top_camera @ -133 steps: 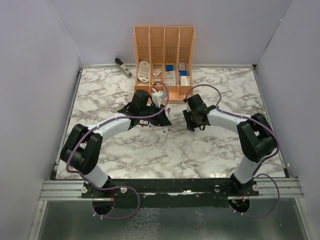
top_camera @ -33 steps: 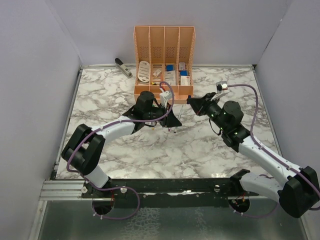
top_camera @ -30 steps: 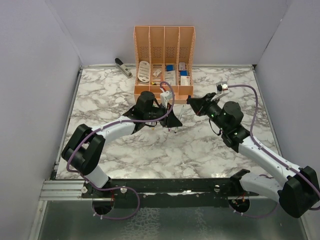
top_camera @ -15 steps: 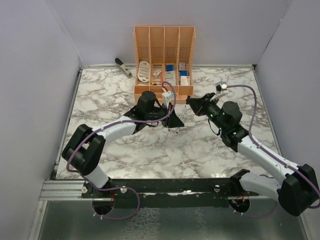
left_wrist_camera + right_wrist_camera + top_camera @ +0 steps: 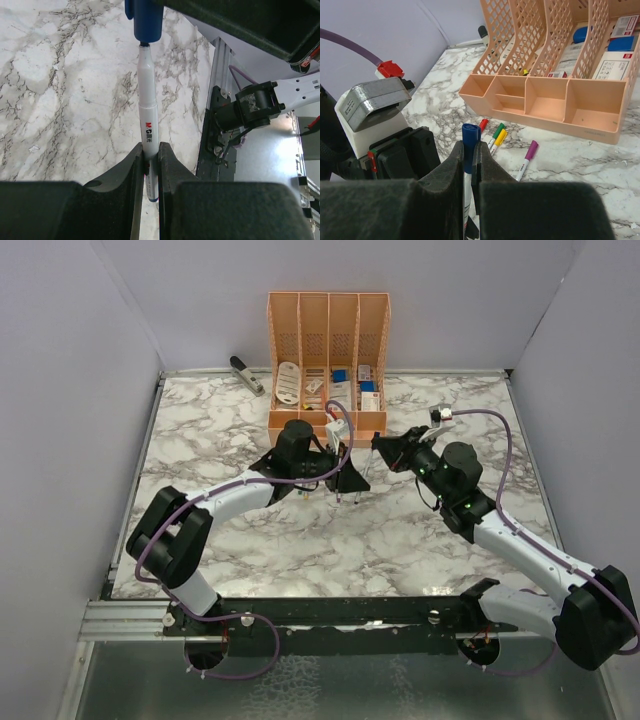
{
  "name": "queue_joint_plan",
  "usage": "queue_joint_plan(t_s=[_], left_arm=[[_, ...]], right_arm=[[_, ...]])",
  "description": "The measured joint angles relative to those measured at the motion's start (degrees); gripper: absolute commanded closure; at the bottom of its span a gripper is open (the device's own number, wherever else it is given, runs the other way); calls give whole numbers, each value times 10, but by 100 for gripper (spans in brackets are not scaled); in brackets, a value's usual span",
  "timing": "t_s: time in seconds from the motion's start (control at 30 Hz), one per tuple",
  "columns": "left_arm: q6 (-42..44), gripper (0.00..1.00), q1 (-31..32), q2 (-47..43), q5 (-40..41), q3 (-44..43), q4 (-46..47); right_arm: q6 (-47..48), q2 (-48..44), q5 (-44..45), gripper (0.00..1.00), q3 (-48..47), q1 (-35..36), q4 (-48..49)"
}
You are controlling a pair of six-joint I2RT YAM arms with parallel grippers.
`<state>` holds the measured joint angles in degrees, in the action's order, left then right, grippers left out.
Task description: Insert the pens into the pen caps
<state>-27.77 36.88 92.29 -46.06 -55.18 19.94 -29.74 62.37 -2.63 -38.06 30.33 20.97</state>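
Up close, the blue cap hides the pen's tip.

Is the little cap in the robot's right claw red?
No, the cap pinched in the right claw is blue.

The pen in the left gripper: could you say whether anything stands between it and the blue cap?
Nothing visible does: the tip of the pen sits at the mouth of the blue cap, held in the right gripper.
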Motion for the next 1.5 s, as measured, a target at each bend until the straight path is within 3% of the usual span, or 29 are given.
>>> queue_joint_plan(t_s=[1.03, 1.5], left_arm=[[-5, 100, 0, 20, 3, -27, -1], [-71, 100, -14, 49, -12, -55, 24]], right_arm=[[0, 10, -26, 99, 0, -1, -12], [-4, 22, -42, 99, 4, -8, 3]])
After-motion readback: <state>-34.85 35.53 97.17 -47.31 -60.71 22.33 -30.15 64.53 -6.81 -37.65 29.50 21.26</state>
